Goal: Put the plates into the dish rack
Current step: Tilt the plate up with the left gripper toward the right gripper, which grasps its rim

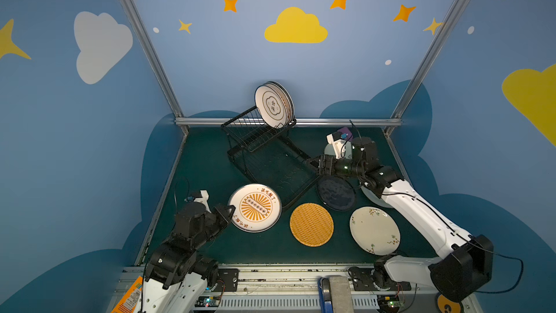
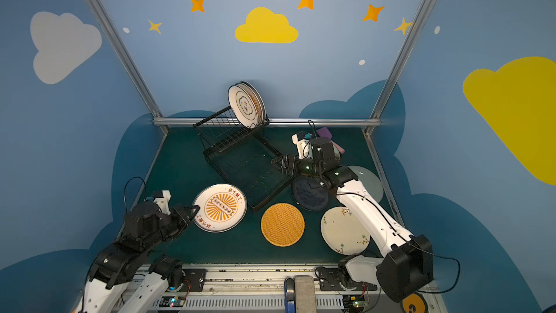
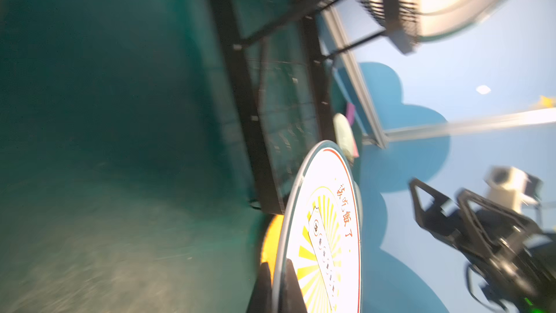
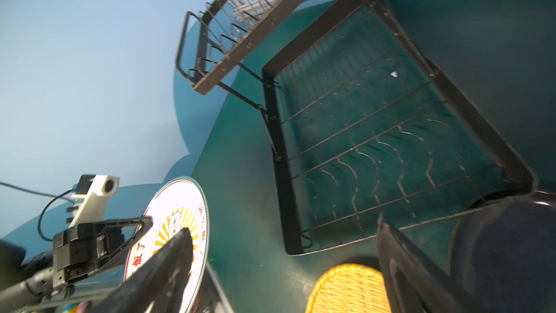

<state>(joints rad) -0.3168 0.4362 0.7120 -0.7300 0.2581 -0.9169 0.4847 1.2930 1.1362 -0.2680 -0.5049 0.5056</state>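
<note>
Lower left in both top views, the left gripper (image 1: 231, 208) pinches the rim of the sunburst plate (image 1: 255, 208). At centre, the dish rack (image 1: 272, 158) holds upright plates (image 1: 273, 105) in its upper tier. Right of centre, the right gripper (image 1: 311, 163) gapes empty beside the rack's tray. The orange woven plate (image 1: 311, 224), navy plate (image 1: 335, 193) and floral plate (image 1: 374, 230) lie flat below it.

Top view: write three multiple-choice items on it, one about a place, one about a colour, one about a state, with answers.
1. Where is the white emblem plate? A. dish rack upper tier B. lower tray C. table
2. The woven-pattern plate is: A. green B. orange C. navy
3. The left gripper is: A. open B. shut on the sunburst plate C. shut on a spatula
Answers: A, it stands upright in the slots; B, its weave is orange; B, its fingers pinch that plate's rim.
</note>
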